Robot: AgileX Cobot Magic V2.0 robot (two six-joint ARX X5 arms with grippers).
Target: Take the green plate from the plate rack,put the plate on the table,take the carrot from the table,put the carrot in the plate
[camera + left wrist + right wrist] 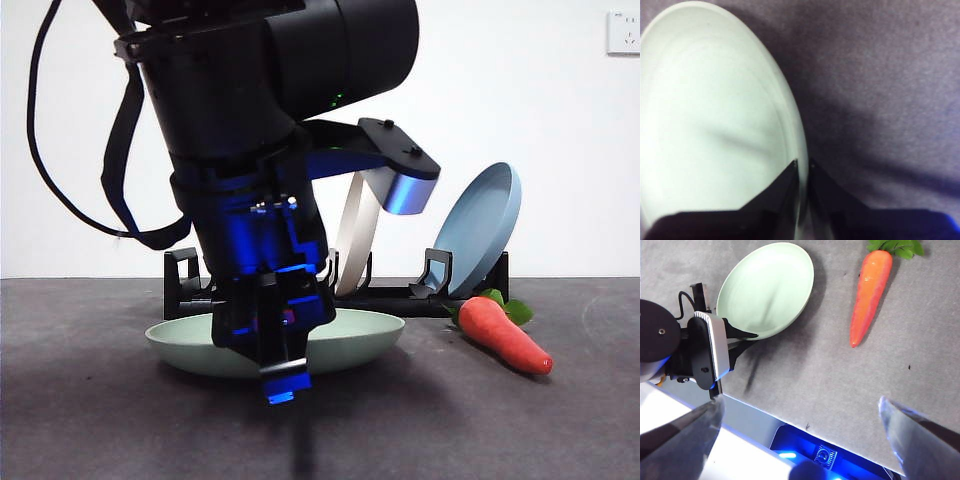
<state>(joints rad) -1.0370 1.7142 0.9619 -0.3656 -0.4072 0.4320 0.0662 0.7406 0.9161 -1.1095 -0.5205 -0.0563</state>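
Pinching the green plate [350, 335] rim on the table [500, 430], left gripper [803, 167]; overhead, right gripper [800, 415] spread above the carrot [869, 295].

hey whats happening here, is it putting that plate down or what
The left claw is pinching the rim of the green plate, which already sits flat on the table in front of the plate rack. A cream plate and a blue plate stand in the rack. The carrot lies on the table beside the green plate, untouched. The right claw hangs open high above the table, holding nothing.
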